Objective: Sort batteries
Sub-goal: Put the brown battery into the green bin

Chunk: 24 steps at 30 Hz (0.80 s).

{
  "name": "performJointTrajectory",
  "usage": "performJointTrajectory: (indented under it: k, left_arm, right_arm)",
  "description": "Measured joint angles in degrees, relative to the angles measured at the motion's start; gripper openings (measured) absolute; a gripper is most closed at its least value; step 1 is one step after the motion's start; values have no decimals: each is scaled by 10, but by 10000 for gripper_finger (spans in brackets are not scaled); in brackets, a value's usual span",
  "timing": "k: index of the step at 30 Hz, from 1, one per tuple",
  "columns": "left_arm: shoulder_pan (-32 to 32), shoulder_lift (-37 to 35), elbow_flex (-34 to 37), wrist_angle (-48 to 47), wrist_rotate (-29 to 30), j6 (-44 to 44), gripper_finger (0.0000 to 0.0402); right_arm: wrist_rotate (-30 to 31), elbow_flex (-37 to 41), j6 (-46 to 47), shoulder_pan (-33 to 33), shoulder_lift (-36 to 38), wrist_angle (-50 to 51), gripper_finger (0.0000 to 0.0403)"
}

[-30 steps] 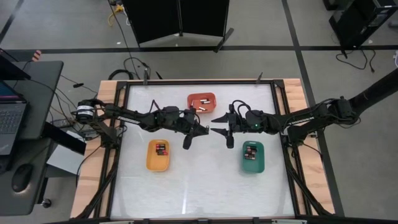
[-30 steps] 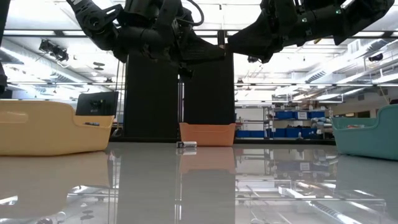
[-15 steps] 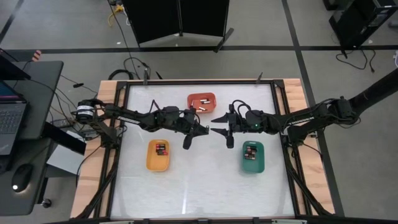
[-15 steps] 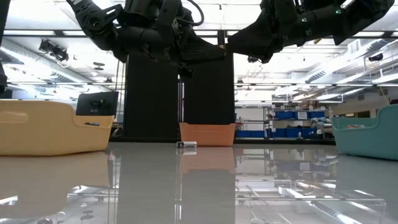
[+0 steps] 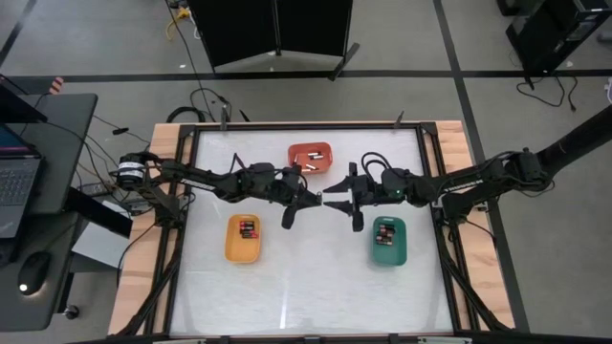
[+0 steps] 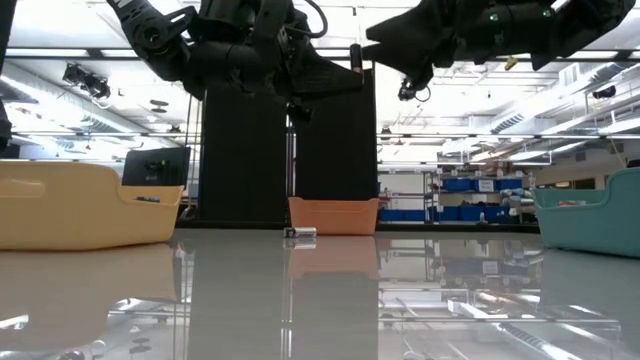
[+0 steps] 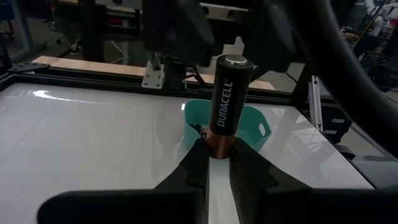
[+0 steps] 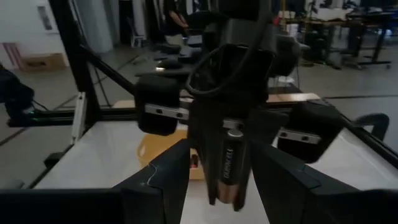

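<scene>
High view: both arms meet over mid counter [image 5: 306, 277], tool tips facing each other, near but apart
Left tool [image 7: 216, 163]: pinched narrow on the copper end of one battery [image 7: 225, 106], held upright above the counter; the same battery shows in the right wrist view [image 8: 229, 163]
Right tool [image 5: 337, 196]: fingers spread wide, nothing in them, lined up on either side of the held battery in its own wrist view; looks like a handover is being set up, though contact isn't there yet
Orange tray [image 5: 310, 157]: far side, a few batteries inside, unsorted by the look of it
Yellow tray [image 5: 243, 238]: left side, holds a small cluster of batteries
Green tray [image 5: 388, 240]: right side, also holds a small cluster
Loose battery [image 6: 300, 233]: low view shows one lying on the counter just in front of the orange tray
Progress: partly done; both side trays have some, orange tray plus the loose one plus the held one are left
Counts: probably three or four per side tray, too small to be sure
Writing: DURACELL in white down the black body of the held battery, copper band at the gripped end, silver cap on top; no other label readable
</scene>
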<state>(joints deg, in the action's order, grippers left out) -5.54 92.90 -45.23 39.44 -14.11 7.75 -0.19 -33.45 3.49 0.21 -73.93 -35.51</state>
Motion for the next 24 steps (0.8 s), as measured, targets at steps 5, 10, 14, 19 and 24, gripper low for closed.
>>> performJointTrajectory:
  k: [5,10,14,19,24]
  left_arm:
    - [0,0,0,2,5,0,44]
    - [0,0,0,24,6,-1,44]
    - [0,0,-7,25,5,-2,44]
    - [-1,4,-43,-15,5,-21,44]
    - [-1,4,-60,-34,5,-32,44]
  right_arm:
    - [-5,0,14,0,0,-19,179]
    - [-5,0,20,-4,0,-27,174]
    - [-5,0,26,-8,0,-28,174]
    - [-5,0,25,-8,0,-34,171]
    - [-5,0,24,-8,0,-35,159]
